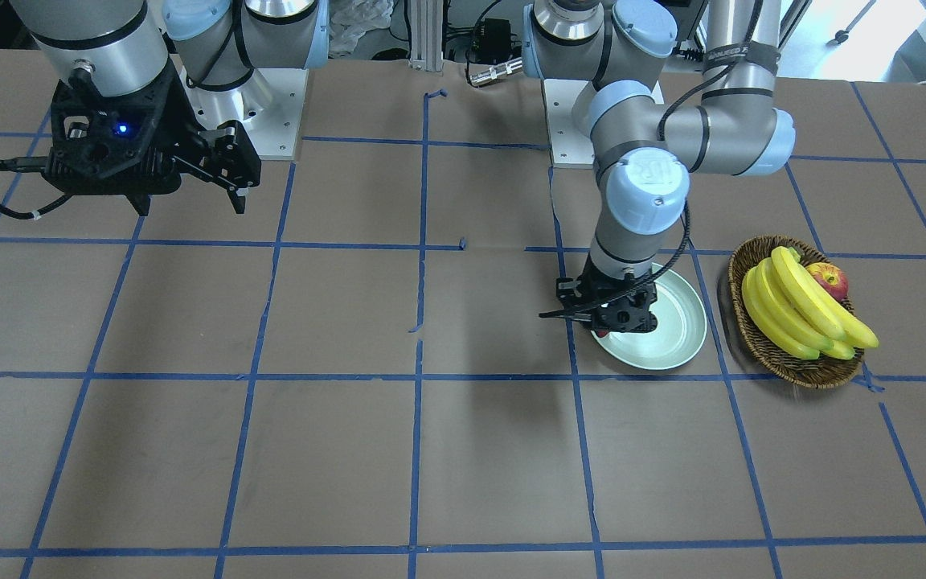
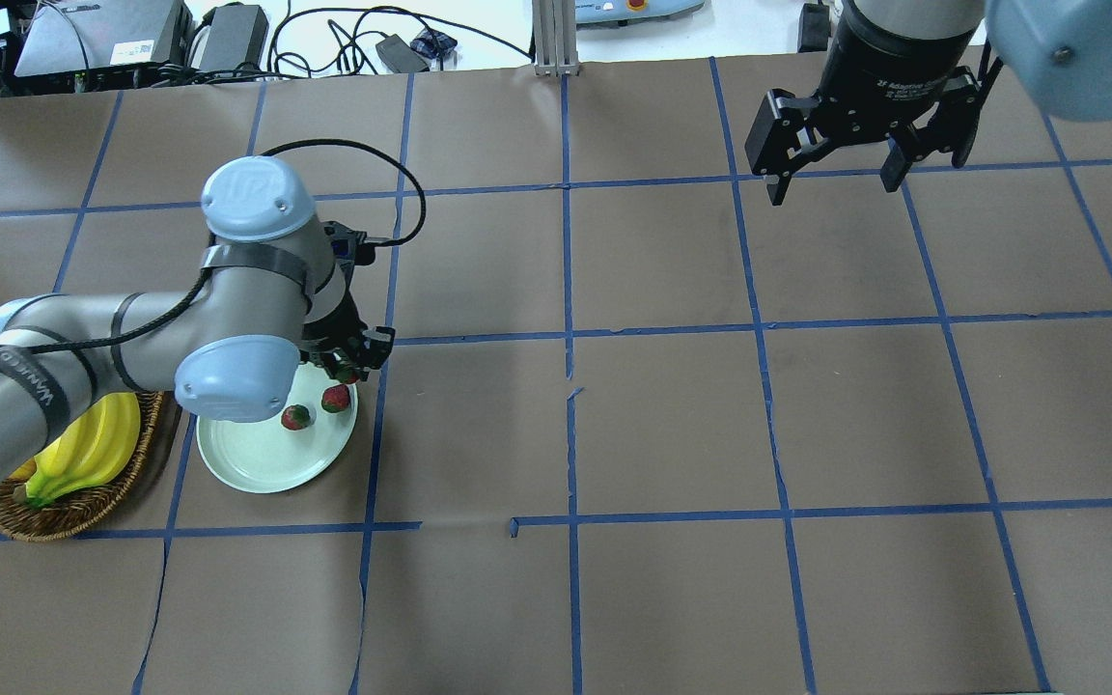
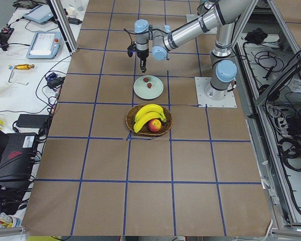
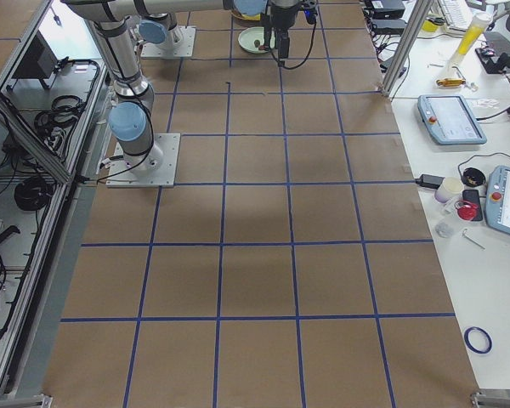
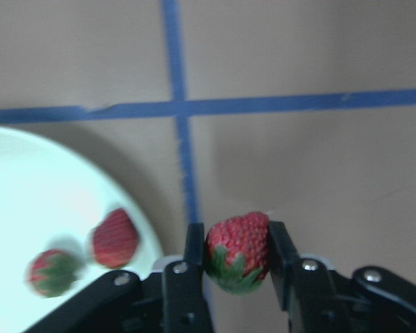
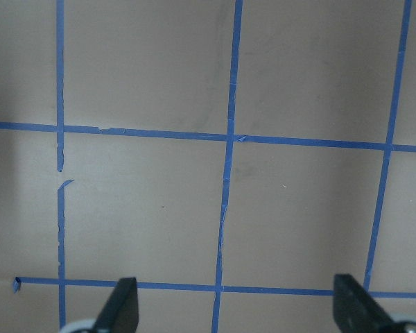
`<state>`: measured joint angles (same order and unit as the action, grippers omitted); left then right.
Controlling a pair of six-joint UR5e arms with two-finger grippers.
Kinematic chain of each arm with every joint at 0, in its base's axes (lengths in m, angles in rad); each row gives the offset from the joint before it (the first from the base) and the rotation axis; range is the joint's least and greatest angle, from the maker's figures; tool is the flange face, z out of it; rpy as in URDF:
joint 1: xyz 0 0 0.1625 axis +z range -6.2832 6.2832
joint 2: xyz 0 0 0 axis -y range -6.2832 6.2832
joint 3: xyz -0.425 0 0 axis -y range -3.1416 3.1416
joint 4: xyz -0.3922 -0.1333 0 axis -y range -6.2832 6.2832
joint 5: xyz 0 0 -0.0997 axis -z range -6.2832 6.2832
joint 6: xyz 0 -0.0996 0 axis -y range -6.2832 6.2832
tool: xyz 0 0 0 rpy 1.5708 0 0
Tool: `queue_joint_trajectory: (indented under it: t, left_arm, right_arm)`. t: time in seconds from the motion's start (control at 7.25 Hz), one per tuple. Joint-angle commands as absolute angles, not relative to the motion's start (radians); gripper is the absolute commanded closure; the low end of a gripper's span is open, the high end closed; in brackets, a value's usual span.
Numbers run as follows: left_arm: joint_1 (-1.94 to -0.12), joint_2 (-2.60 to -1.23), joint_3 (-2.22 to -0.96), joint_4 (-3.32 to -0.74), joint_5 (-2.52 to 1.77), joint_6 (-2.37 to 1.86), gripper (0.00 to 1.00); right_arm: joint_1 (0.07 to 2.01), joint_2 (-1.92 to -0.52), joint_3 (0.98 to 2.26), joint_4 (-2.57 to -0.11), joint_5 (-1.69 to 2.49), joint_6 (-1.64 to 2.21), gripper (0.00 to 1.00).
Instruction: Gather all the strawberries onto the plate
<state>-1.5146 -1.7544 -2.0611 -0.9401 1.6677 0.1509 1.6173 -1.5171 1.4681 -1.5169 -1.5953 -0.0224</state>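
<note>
My left gripper (image 5: 237, 255) is shut on a red strawberry (image 5: 238, 251) with a green cap, held just past the rim of the pale mint-green plate (image 2: 257, 458). It also shows in the overhead view (image 2: 348, 365). Two more strawberries lie on the plate, one (image 2: 296, 417) beside the other (image 2: 336, 398); both show in the left wrist view (image 5: 53, 272) (image 5: 114, 238). The plate also shows in the front view (image 1: 668, 334). My right gripper (image 2: 838, 164) is open and empty, high above the far side of the table (image 1: 214, 181).
A brown wicker basket (image 1: 760, 338) with bananas (image 1: 801, 310) and an apple (image 1: 829, 280) stands right beside the plate. It also shows in the overhead view (image 2: 73, 507). Blue tape lines grid the brown table cover.
</note>
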Motion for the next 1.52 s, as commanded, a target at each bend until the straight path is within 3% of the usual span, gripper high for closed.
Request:
queue_joint_trajectory:
  t: [0.0,0.14,0.28,0.69,1.1,1.38]
  left_arm:
    - [-1.334,-1.712,-2.14,-0.939,1.671,0.351,0.85]
    - [-1.322,-1.71,-2.151,-0.936,1.669,0.348,0.5]
    - [-1.328,-1.701,-2.149,-0.939,1.667,0.338,0.01]
    - [-1.396,-1.602,-2.079,-1.042,1.652,0.278,0.0]
    - [-1.534,-1.556,-1.696,-1.504,1.501,0.152,0.0]
    - [-1.543,-1.531,-1.616,-1.52,1.471,0.064,0.0]
  right_arm:
    - [1.617,-1.517,1.47,-1.516,-1.594,-0.023,0.0]
    - [1.617,-1.517,1.47,-1.516,-1.595,-0.023,0.0]
    - [1.617,-1.517,1.471,-1.516,-1.594,-0.023,0.0]
    - [1.618,-1.519,1.471,-1.516,-1.594,-0.021,0.0]
    - [1.618,-1.52,1.47,-1.513,-1.597,-0.023,0.0]
    - [1.623,-1.519,1.467,-1.511,-1.597,-0.021,0.0]
